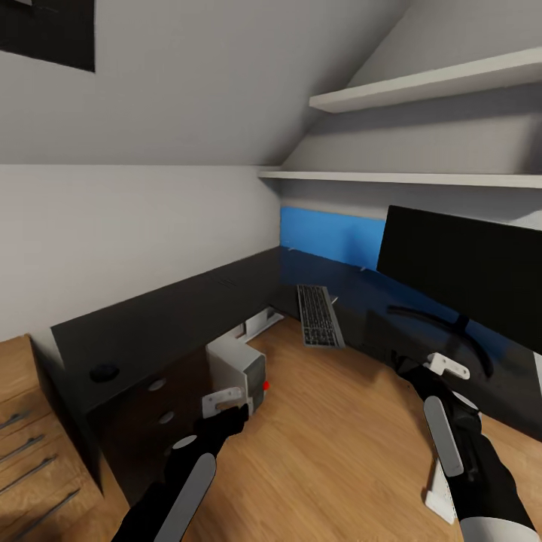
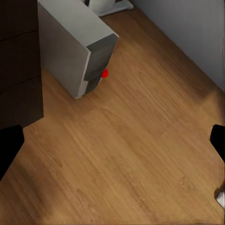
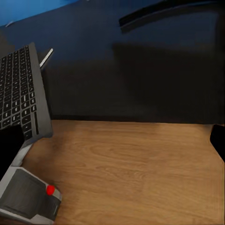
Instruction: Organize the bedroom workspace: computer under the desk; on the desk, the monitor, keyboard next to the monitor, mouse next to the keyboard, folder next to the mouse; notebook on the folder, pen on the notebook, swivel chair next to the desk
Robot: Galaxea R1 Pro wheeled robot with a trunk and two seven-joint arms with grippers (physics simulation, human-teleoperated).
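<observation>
On the desk (image 1: 173, 316) keyboard (image 1: 319, 316) overhangs; your left gripper (image 1: 223, 406) and right gripper (image 1: 444, 366) hang wide, empty; push it back by the monitor (image 1: 459, 263).

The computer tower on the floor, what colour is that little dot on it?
Red, on the computer; clearest in the left wrist view.
</observation>
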